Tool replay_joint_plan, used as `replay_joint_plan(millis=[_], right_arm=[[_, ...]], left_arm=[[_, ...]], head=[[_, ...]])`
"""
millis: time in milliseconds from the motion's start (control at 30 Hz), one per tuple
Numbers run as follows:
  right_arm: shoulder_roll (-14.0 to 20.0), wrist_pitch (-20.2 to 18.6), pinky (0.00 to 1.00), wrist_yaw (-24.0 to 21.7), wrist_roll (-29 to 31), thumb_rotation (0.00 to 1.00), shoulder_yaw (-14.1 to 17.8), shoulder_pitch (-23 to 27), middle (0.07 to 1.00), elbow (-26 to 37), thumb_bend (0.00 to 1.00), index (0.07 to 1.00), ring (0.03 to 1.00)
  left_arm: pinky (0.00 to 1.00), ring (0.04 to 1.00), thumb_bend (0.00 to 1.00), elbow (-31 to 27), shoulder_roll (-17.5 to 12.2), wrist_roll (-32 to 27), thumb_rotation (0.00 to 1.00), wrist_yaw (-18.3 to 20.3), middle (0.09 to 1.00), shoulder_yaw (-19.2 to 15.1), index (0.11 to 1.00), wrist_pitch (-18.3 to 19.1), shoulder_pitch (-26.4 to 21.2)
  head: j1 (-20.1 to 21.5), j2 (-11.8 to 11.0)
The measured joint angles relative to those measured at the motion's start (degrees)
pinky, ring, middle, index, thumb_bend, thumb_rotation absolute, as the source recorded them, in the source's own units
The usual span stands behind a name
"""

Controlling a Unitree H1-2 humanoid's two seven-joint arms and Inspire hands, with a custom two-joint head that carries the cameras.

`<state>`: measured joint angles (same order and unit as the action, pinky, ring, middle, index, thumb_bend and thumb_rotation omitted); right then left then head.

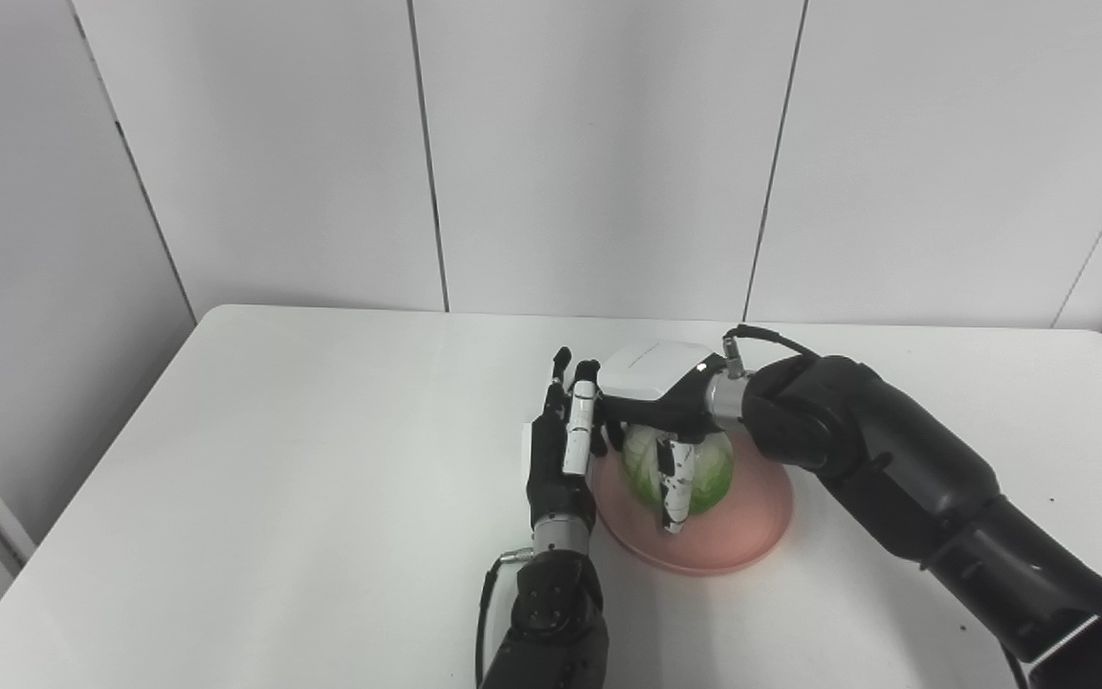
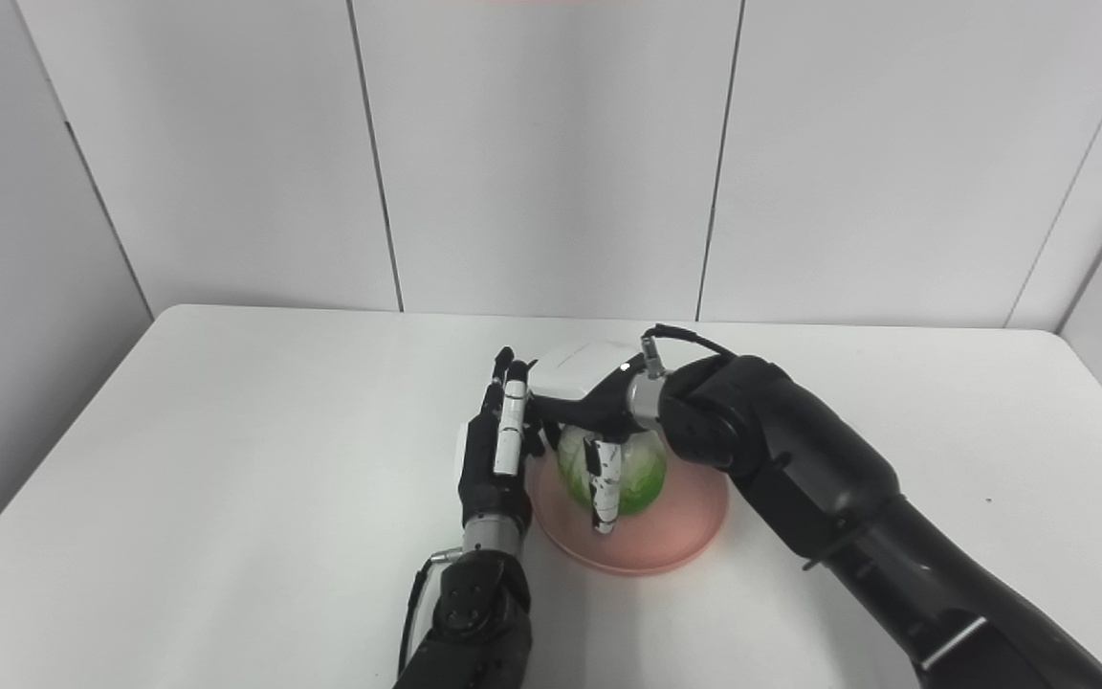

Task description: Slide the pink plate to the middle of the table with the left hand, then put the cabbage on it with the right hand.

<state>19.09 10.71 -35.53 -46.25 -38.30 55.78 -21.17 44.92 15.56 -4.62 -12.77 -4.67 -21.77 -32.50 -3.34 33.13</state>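
Observation:
A pink plate (image 1: 742, 531) lies near the middle of the white table. A green cabbage (image 1: 709, 474) sits on it. My right hand (image 1: 658, 397) reaches over the cabbage from the right, with its fingers (image 1: 675, 488) and thumb wrapped around it. My left hand (image 1: 561, 445) stands edge-on at the plate's left rim, with its fingers straight and pointing away from me, holding nothing. It touches or nearly touches the rim. The same scene shows in the right eye view, with the plate (image 2: 675, 536) and the cabbage (image 2: 642, 474).
The white table (image 1: 274, 478) ends at grey wall panels at the back. Its left edge drops off at the near left. My right forearm (image 1: 895, 469) crosses the table's right half.

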Motion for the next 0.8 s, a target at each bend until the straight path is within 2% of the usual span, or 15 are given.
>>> replay_joint_plan(millis=[133,200,367,467,600,633,667,700,733,767,800], right_arm=[[0.4,0.8,1.00,-0.1,-2.1,0.50,-0.1,0.2,0.911,0.1,1.00,0.767,0.966],[0.4,0.8,1.00,-1.1,-2.3,0.52,0.0,0.2,0.931,0.4,1.00,0.785,0.980],[0.4,0.8,1.00,-2.4,-2.4,0.55,0.6,0.4,0.940,1.0,1.00,0.800,0.988],[0.4,0.6,1.00,-3.4,-1.6,0.59,2.6,0.6,0.939,2.0,1.00,0.823,0.990],[0.5,-0.9,1.00,-4.0,1.4,0.72,7.7,0.7,0.919,2.6,1.00,0.829,0.964],[0.6,-1.0,1.00,-3.7,2.3,0.84,9.0,0.8,0.904,2.8,1.00,0.836,0.945],[0.8,-0.9,1.00,-2.6,3.2,0.90,10.5,0.7,0.897,2.8,1.00,0.839,0.935],[0.8,-1.0,0.93,-1.3,4.6,0.96,12.5,0.5,0.880,2.7,1.00,0.842,0.912],[0.8,-1.1,0.91,0.3,6.3,0.98,14.6,0.0,0.874,2.7,1.00,0.843,0.904],[0.6,-1.4,0.76,1.8,8.4,0.99,17.5,-0.6,0.876,2.7,1.00,0.848,0.874],[0.1,-1.7,0.73,3.5,11.3,1.00,20.4,-1.4,0.876,2.5,1.00,0.849,0.868]], left_arm=[[0.74,0.830,0.69,-0.3,-0.3,0.0,0.82,0.3,0.861,0.2,0.928,0.3,0.1],[0.74,0.832,0.69,-0.4,-0.4,0.0,0.82,0.4,0.859,0.3,0.926,0.5,0.2],[0.72,0.820,0.68,-1.7,-0.7,-0.3,0.81,1.2,0.848,0.3,0.928,1.2,0.8],[0.72,0.826,0.69,-2.1,-0.8,-0.6,0.80,1.5,0.856,0.2,0.932,1.6,1.0],[0.72,0.839,0.71,-3.2,-1.2,-1.0,0.83,2.2,0.856,0.2,0.942,2.6,1.5],[0.72,0.847,0.71,-3.5,-1.2,-1.0,0.84,2.2,0.859,0.2,0.940,2.8,1.6],[0.72,0.851,0.71,-3.9,-1.4,-1.0,0.84,2.2,0.861,0.1,0.939,3.0,1.7],[0.73,0.855,0.72,-4.2,-1.5,-1.0,0.85,2.2,0.864,0.1,0.937,3.2,1.7],[0.74,0.857,0.72,-4.3,-1.7,-1.0,0.85,2.2,0.866,0.0,0.936,3.4,1.7],[0.74,0.857,0.74,-4.5,-1.9,-1.0,0.87,2.2,0.867,-0.2,0.934,3.5,1.6],[0.74,0.857,0.74,-4.6,-2.3,-1.0,0.87,2.2,0.867,-0.2,0.933,3.6,1.6]], head=[[0.4,0.0],[1.0,0.0],[1.4,0.0],[1.9,0.0],[2.5,0.0],[2.6,0.0],[2.9,-0.1],[2.9,-0.1],[3.1,0.0],[3.0,0.0],[3.0,0.0]])
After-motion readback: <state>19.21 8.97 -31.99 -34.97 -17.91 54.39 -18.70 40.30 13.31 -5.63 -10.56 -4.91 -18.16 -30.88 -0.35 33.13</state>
